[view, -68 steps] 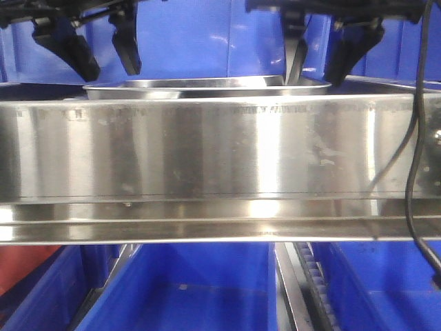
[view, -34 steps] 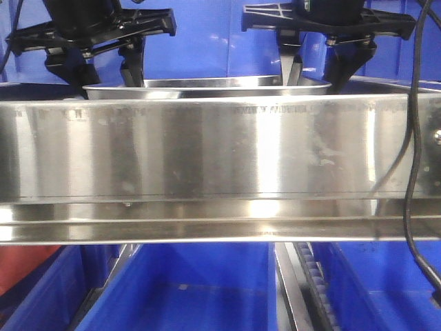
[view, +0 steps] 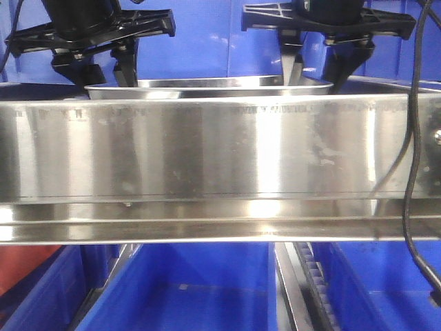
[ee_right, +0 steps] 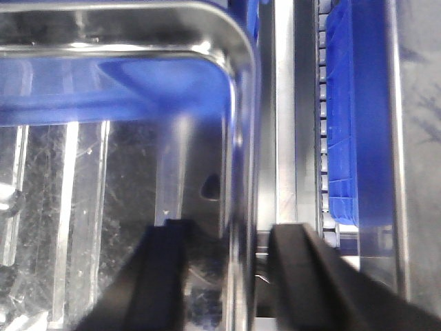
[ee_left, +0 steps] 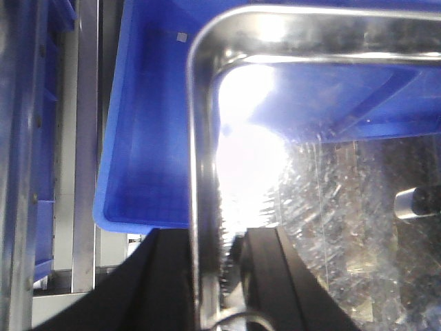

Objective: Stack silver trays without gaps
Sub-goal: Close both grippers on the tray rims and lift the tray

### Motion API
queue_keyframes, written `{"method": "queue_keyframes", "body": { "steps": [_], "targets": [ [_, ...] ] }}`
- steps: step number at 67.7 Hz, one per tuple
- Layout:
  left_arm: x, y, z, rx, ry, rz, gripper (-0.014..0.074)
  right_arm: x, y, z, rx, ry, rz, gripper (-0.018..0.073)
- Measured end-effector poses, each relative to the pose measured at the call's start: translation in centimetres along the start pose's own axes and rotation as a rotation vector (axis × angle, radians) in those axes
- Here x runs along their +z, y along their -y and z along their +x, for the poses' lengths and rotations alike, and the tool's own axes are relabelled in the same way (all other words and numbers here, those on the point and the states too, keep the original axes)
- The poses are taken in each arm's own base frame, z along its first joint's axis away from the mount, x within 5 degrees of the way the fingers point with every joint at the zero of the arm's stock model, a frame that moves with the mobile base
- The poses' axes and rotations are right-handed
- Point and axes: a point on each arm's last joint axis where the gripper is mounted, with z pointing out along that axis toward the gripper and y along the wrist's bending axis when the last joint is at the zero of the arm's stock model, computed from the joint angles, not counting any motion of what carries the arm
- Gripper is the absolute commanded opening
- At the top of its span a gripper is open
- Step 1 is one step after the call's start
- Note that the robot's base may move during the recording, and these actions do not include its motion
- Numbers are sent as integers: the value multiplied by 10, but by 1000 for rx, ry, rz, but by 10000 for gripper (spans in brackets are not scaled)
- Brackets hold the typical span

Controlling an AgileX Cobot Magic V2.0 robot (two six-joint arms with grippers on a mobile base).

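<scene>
The left tool (ee_left: 213,293) straddles the rim of the silver trays (ee_left: 204,138), one finger outside and one inside, but whether it pinches the metal cannot be told. The right tool (ee_right: 234,276) straddles the rim at the other end with a gap on each side, so it is open. In the front view a wide steel rail (view: 207,145) stands nearest. The trays sit nested just behind it, one rim slightly above the other. Blue bins (view: 200,293) lie below the rail, with more behind.
</scene>
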Motion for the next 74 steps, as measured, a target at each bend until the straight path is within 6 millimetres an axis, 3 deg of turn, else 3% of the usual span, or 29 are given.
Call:
{"method": "queue_keyframes", "body": {
  "steps": [7, 33, 39, 56, 65, 74],
  "targets": [
    [0, -1, 0, 4, -3, -8, -32, 0, 1, 0, -2, -5, 7, -10],
    [-10, 1, -3, -1, -3, -25, -16, -10, 0, -3, 2, 19, 12, -6],
    [-29, 5, -5, 1, 44, -37, -16, -27, -2, -2, -4, 68, 18, -6],
    [-114, 12, 11, -3, 206, -17, -16, -102, -11, 20, -31, 259, 5, -6],
    [-144, 11, 30, -20, 268, -10, -16, -131, -13, 45, -42, 324, -13, -6],
    [-166, 10, 62, -29, 301, 0, -16, -146, -13, 77, -37, 349, -42, -6]
  ]
}}
